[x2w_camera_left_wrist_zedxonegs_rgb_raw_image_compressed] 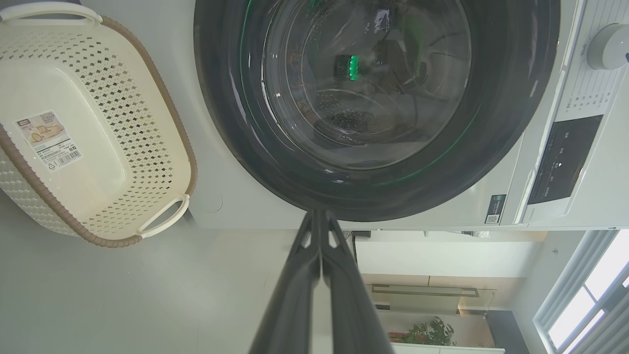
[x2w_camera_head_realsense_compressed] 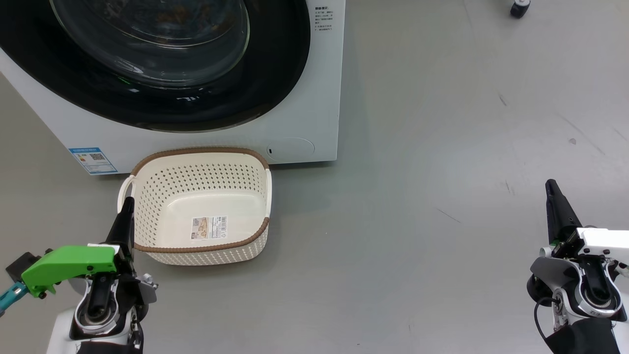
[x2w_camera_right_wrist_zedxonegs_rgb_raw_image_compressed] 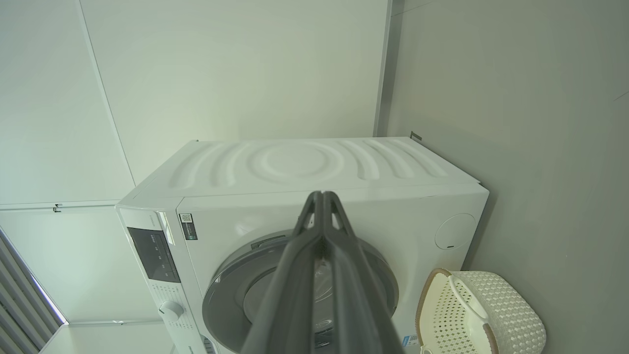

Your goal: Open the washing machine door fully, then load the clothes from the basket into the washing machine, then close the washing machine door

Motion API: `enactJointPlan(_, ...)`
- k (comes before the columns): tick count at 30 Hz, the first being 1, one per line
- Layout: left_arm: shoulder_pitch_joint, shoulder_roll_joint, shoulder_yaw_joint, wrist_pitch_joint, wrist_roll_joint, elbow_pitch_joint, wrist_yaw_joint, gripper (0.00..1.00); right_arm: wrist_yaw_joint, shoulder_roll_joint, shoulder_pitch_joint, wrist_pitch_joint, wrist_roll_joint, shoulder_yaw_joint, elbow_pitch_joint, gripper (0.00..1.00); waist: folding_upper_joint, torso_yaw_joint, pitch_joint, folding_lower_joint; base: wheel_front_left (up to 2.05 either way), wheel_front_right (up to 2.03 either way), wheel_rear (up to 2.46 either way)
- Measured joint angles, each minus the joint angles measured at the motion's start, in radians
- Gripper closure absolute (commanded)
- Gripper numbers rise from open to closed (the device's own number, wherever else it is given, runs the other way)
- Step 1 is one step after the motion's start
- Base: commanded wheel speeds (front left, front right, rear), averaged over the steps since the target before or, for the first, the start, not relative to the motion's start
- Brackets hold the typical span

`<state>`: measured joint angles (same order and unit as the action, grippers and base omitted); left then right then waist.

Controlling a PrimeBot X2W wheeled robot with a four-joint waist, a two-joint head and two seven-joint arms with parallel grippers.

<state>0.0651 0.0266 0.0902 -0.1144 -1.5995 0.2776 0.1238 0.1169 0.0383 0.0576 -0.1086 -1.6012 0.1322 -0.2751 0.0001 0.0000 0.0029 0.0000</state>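
The washing machine door [x2w_camera_head_realsense_compressed: 162,64] is closed at the far left, and the basket [x2w_camera_head_realsense_compressed: 211,172] stands empty just in front of it. The left gripper [x2w_camera_head_realsense_compressed: 128,202] and the right gripper [x2w_camera_head_realsense_compressed: 551,186] are pinched tight on nothing. The task looks finished, so the next move is probably only to back away.

Cream basket [x2w_camera_head_realsense_compressed: 158,196] before closed door [x2w_camera_head_realsense_compressed: 277,73]

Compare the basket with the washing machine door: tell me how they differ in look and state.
The washing machine door is round, with a glossy black rim and clear glass; the basket is a cream, perforated rounded rectangle with a brown rim. The door stands upright, shut against the washing machine; the basket sits open-topped on the floor. Both have a darker rim.
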Motion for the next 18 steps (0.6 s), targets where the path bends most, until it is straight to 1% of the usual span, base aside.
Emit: enactJointPlan(18,0.0,0.0,0.0,0.0,0.0,0.0,0.0,1.0,0.005,0.0,0.0,0.0,0.0,0.0,0.0,1.0,0.0,0.0,0.0,0.0,0.0,0.0,0.0)
